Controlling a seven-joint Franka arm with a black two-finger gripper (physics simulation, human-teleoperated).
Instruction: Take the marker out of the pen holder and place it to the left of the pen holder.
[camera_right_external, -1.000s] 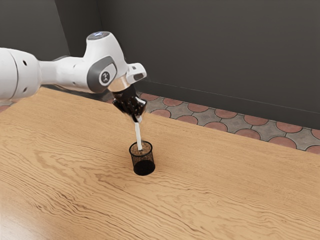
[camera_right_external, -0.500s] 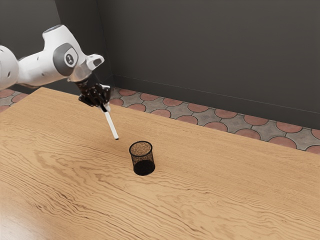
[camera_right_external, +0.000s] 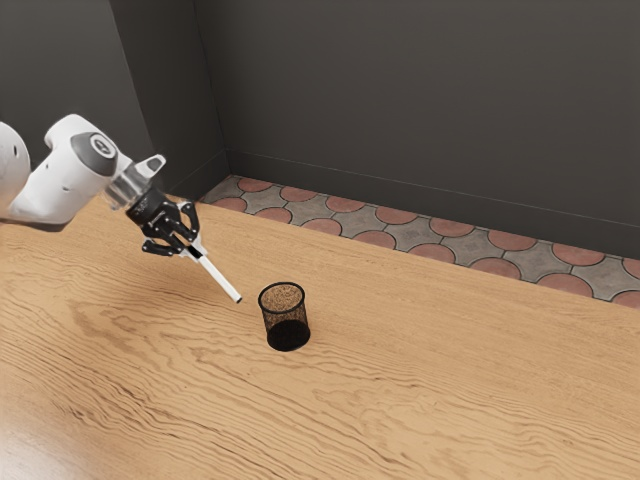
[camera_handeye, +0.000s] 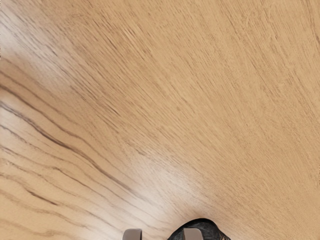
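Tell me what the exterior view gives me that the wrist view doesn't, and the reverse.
Exterior view: the arm, the marker held by the gripper, angled down toward the holder, plus the wall and tiled floor.

Wrist view: a close look down at the table's grain.

Both: the table, the gripper (as two grey fingertips at the wrist view's lower edge), and probably the holder, if that dark curve beside them is its rim.
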